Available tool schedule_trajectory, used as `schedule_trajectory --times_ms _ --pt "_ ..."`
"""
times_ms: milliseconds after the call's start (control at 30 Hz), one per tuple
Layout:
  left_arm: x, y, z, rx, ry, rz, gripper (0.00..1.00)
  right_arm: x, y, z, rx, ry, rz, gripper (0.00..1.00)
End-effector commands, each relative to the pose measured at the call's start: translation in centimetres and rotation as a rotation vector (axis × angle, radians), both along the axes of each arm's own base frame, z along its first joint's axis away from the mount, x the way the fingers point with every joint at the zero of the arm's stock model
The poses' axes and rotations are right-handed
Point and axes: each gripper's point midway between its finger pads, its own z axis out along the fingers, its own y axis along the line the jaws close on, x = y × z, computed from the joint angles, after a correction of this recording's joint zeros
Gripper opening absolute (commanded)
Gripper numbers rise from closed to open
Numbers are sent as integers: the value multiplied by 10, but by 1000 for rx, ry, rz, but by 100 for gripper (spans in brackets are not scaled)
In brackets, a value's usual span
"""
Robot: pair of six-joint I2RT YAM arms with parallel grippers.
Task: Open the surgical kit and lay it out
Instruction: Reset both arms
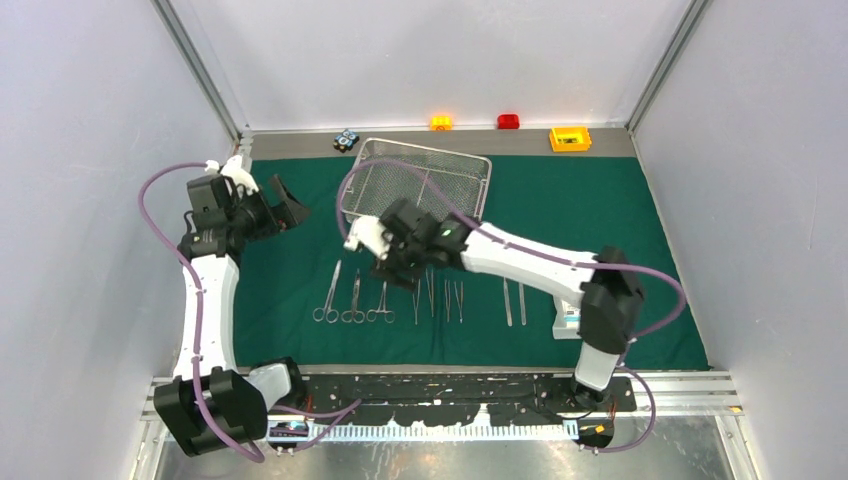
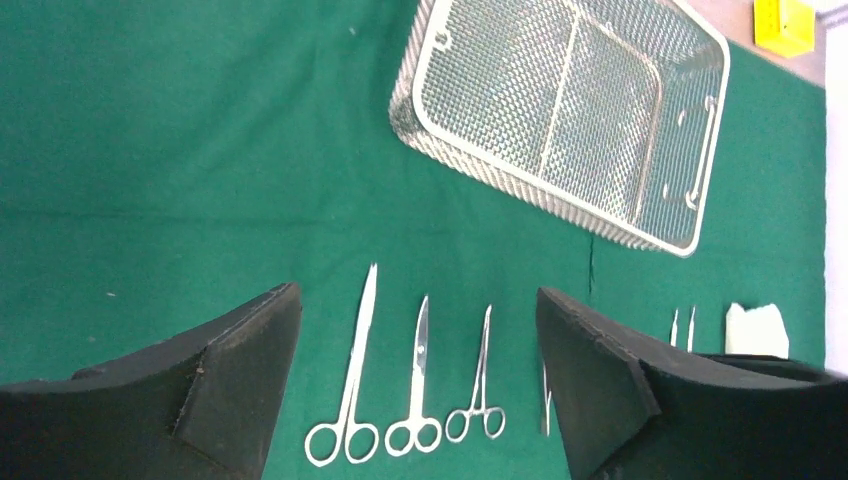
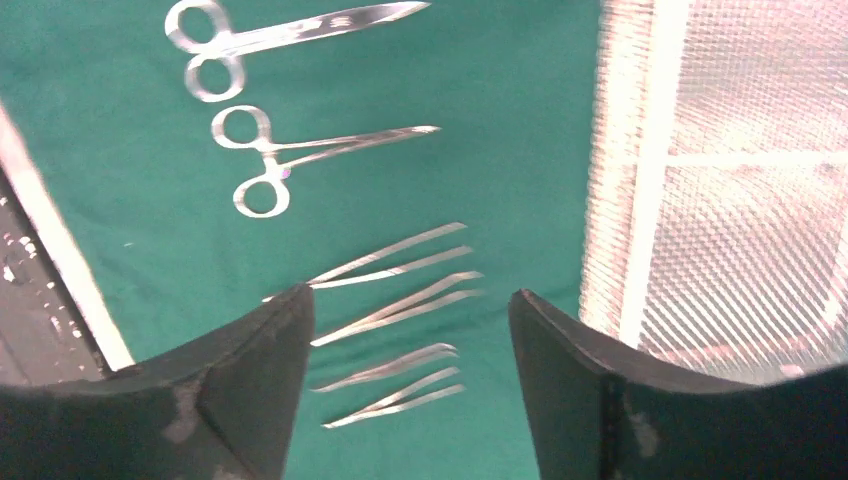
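Observation:
The dark green drape [image 1: 600, 210] lies spread flat over the table. The steel mesh tray [image 1: 425, 175] stands empty at its back middle. Two pairs of scissors and one ring-handled forceps [image 1: 355, 300] lie in a row in front of it, with several slim tweezers [image 1: 440, 298] to their right. The white pouch [image 1: 566, 318] shows partly behind the right arm. My left gripper [image 1: 288, 205] hangs open above the drape's back left, holding nothing. In the left wrist view the scissors and forceps [image 2: 420, 380] lie far below its fingers. My right gripper [image 3: 410, 297] is open well above the tweezers [image 3: 400, 310], beside the tray [image 3: 740, 180].
Along the bare back strip stand a yellow box [image 1: 570, 138], a red block [image 1: 508, 121], an orange block [image 1: 441, 122] and a small dark object [image 1: 346, 139]. White walls close in both sides. A black rail runs along the near edge.

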Motion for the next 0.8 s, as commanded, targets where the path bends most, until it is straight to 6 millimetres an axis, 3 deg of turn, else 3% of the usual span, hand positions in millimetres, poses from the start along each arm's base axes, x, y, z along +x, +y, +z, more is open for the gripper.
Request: schedule_trajectory --times_ms 0,133,267,500,767 --pt "27 24 37 139 -142 31 93 61 -54 62 127 -105 -250 80" --pt "38 24 55 219 -255 -46 100 108 -115 97 264 -112 -465 82" --pt "45 19 67 228 -342 -82 100 135 -186 129 335 -203 -708 83" --pt "41 -9 96 174 -433 -199 100 131 -265 161 467 -295 -965 84" --pt "21 -19 121 207 -511 -208 100 105 -303 201 675 -338 -1034 84"
